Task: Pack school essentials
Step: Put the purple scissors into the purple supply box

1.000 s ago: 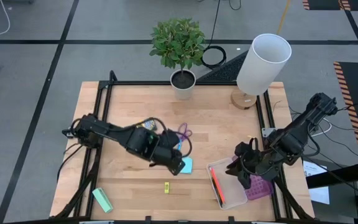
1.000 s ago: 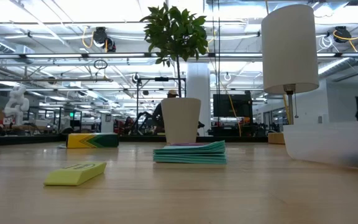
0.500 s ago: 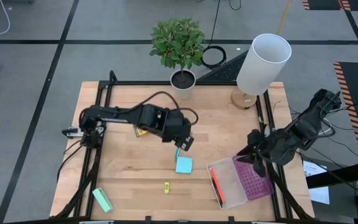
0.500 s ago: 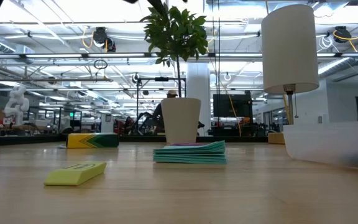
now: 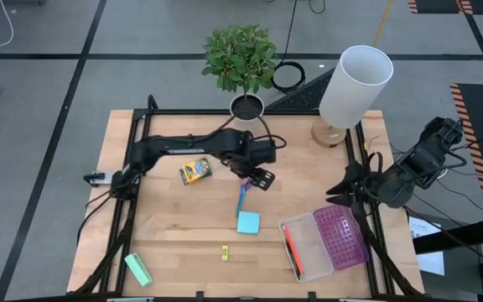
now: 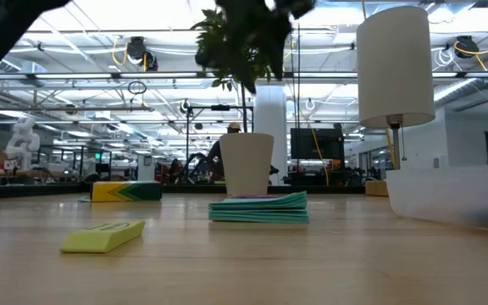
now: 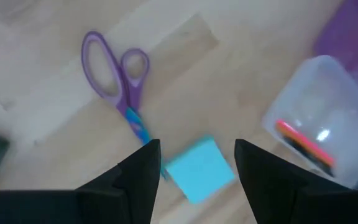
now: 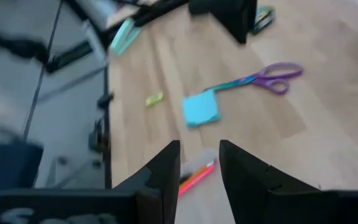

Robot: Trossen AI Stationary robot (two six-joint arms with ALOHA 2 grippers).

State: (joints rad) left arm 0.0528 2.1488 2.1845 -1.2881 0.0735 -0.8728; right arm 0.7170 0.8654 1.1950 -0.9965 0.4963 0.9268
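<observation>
From above I see my left tool (image 5: 261,178) raised over the middle of the wooden surface (image 5: 166,226), its fingers (image 7: 143,167) spread apart and holding nothing; through its wrist camera the purple-handled scissors (image 7: 118,81) lie flat on the wood, their blade end close to the light-blue sticky-note pad (image 7: 199,169), which sits between the two dark fingers in that view; from overhead the scissors are mostly hidden under the arm, only the bluish blades showing just above the pad. The crayon box (image 5: 194,172) lies alone on the left part of the surface, well apart from the pad; the tiny yellow piece (image 5: 224,252) sits near the front edge, below the pad; the mint-green block (image 5: 138,269) rests at the front left corner. The clear plastic box (image 5: 317,262) stands at the front right with the orange and red pencils (image 5: 291,248) lying along its left wall and a purple lid (image 5: 340,236) beside it. My right tool (image 5: 340,190) hangs at the right edge of the surface, just above that box, fingers (image 8: 166,163) parted with nothing between them. At the far edge stand a potted plant (image 5: 241,60) and a white lamp (image 5: 355,84).
</observation>
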